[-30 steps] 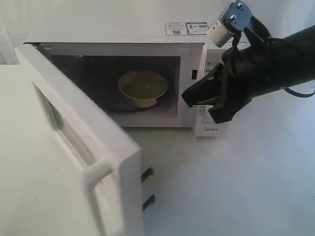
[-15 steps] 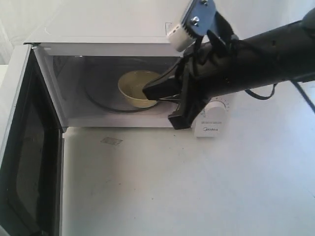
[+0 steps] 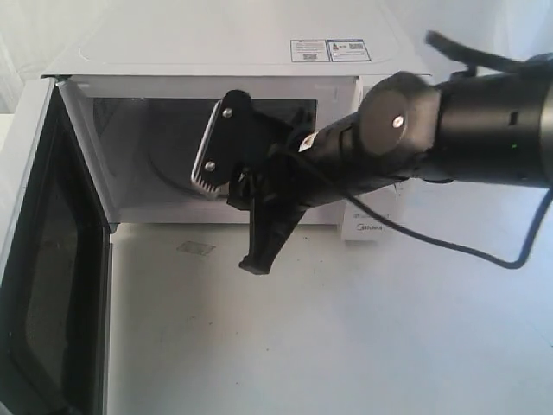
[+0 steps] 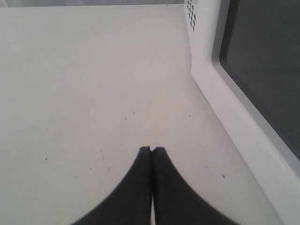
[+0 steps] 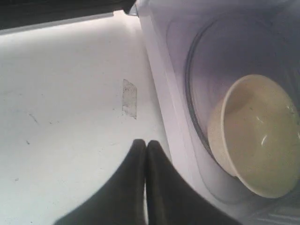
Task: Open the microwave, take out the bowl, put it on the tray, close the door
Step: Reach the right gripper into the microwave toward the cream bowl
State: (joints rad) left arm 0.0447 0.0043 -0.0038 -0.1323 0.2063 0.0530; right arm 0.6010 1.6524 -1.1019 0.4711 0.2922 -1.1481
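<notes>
The white microwave [image 3: 233, 52] stands open, its door [image 3: 34, 259] swung wide to the left. My right arm crosses the front of the cavity and hides the bowl in the exterior view. My right gripper [image 3: 256, 264] points down at the table just in front of the opening, shut and holding nothing. In the right wrist view the cream bowl [image 5: 258, 136] sits upright on the glass turntable [image 5: 201, 70], apart from the right gripper [image 5: 146, 142]. My left gripper [image 4: 152, 149] is shut and empty above the table, beside the door [image 4: 211, 84]. No tray is in view.
A small patch of tape [image 3: 195, 249] lies on the white table [image 3: 389, 346] in front of the cavity, and the right wrist view shows the tape [image 5: 130, 97] too. The control panel [image 3: 370, 226] is partly hidden behind my right arm.
The door has swung from half open to wide open. My right arm has moved left across the cavity and turned its fingers down, now covering the bowl in the exterior view.
</notes>
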